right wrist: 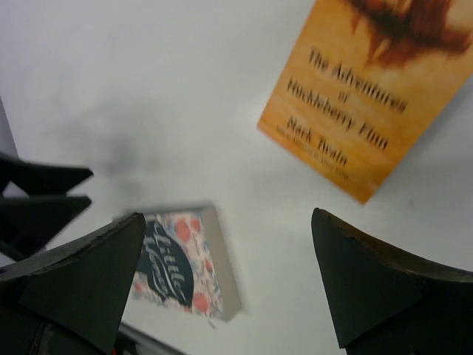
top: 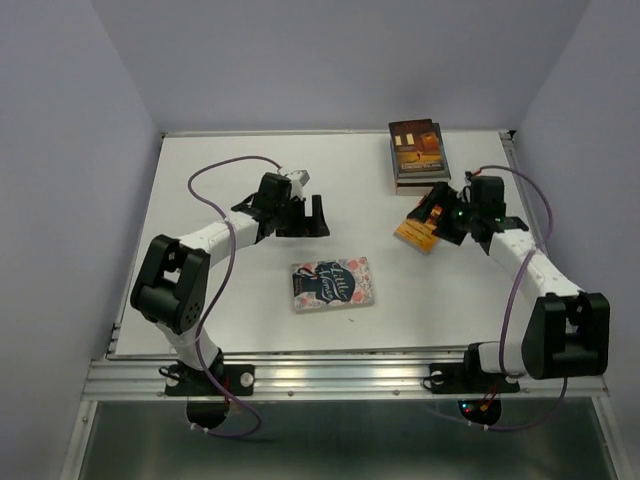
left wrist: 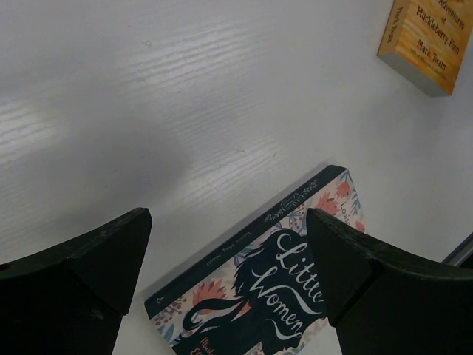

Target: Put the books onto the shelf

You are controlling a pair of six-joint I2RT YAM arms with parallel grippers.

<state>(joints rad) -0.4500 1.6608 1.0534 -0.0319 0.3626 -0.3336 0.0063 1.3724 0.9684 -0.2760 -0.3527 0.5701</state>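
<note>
Two tools: left gripper (top: pixel 308 218), right gripper (top: pixel 435 217), and we see both wide, empty.
Flowered book (top: pixel 332 284): toward table's (top: pixel 200 170) near edge.
Orange book (top: pixel 412 235): by right gripper.

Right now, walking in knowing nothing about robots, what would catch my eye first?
Probably the flowery navy Little Women book, lying flat mid-table between the left arm and the right arm. Next comes the bright orange Huckleberry Finn book, lying on the white table right by the right arm's open jaws. Behind it, a small stack of books sits near the table's far right corner.
</note>
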